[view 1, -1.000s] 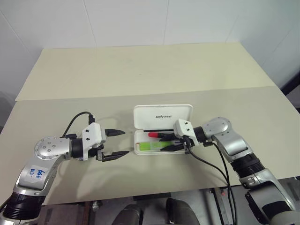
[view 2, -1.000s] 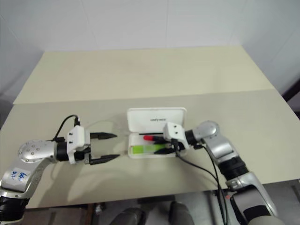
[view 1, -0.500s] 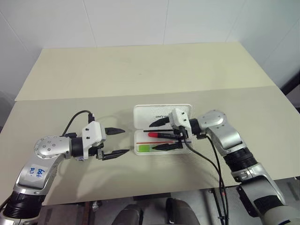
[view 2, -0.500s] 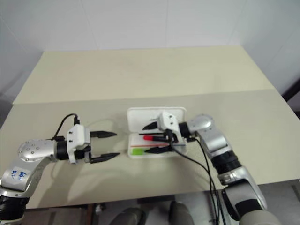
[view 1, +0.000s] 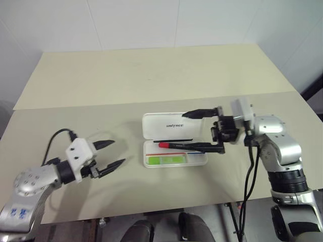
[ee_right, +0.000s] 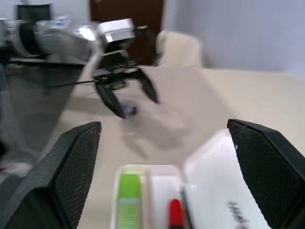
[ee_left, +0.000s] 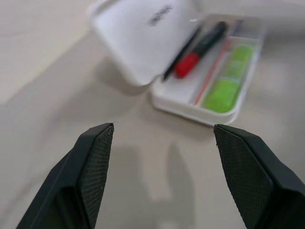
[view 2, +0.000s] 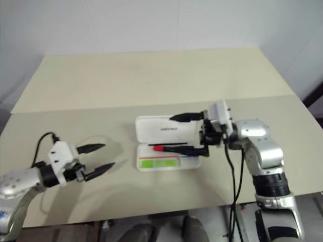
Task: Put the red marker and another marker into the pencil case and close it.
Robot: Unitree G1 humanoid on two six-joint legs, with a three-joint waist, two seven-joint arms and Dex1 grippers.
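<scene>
With the red marker [view 1: 175, 145] and green highlighter [view 1: 167, 160] inside the pencil case [view 1: 174, 138] (lid up), another marker must still go in before closing; both pincers, left [view 1: 108, 155] and right [view 1: 200, 130], gape empty.

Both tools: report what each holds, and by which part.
Nothing is held. The left tool and right tool are open and empty; the red marker lies in the pencil case.

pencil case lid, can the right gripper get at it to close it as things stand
Probably yes. The right gripper hangs open just above the pencil case, beside its right end, and its upper finger reaches in over the raised lid. The red marker and green highlighter lie inside the tray, below the rim.
</scene>
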